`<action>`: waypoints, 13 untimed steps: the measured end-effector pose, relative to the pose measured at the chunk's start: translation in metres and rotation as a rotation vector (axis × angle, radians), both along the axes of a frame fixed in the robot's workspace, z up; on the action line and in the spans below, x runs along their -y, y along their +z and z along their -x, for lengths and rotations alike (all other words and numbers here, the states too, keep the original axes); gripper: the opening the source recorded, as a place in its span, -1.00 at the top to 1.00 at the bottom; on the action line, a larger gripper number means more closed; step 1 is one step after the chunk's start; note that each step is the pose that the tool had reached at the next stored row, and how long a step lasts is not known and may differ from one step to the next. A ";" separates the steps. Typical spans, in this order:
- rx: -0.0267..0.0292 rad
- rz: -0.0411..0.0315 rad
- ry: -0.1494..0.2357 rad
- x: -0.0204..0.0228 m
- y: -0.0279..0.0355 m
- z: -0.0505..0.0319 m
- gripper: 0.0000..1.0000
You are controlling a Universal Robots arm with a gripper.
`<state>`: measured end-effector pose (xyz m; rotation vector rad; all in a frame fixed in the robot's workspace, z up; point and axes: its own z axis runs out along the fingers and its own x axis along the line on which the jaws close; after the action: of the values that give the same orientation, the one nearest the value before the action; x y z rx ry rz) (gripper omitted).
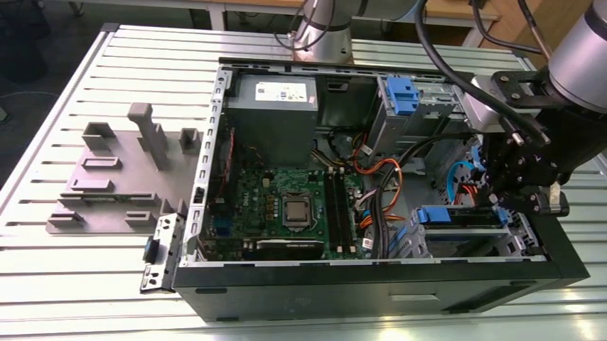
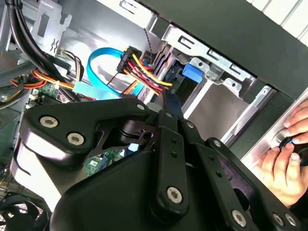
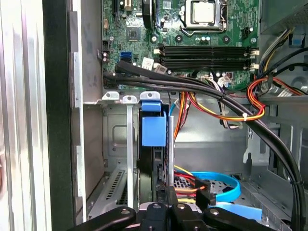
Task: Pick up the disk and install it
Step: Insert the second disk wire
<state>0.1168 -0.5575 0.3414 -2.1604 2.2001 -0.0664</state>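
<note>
The disk (image 1: 463,219) sits in the grey drive bay at the front corner of the open computer case, on the exterior view's right, its blue end tab (image 1: 436,214) pointing toward the motherboard. In the first wrist view the disk (image 3: 153,168) stands edge-on in the bay slot below its blue tab (image 3: 154,129). My gripper (image 1: 505,206) hangs over the disk's far end. Its black fingers are shut together, and the tips (image 3: 168,193) are at the disk's far edge. In the second wrist view the gripper (image 2: 169,100) points at the blue tab (image 2: 191,73).
A blue bracket (image 1: 402,95) sits on the upper drive bay beside the grey power supply (image 1: 273,106). Black, orange and blue cables (image 3: 226,108) cross between the motherboard (image 1: 284,206) and the bay. A person's hand (image 2: 288,154) rests at the case's outer edge. A grey fixture (image 1: 114,177) lies on the table.
</note>
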 end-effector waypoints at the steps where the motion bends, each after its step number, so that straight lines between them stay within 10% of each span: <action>1: 0.0000 0.0000 0.000 0.0000 0.0000 0.0009 0.79; 7: -0.0013 -0.0001 0.000 0.0000 0.0000 0.0021 0.79; 13: -0.0181 -0.0001 0.000 0.0000 0.0003 0.0022 0.79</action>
<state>0.1146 -0.5575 0.3417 -2.1695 2.2098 -0.0469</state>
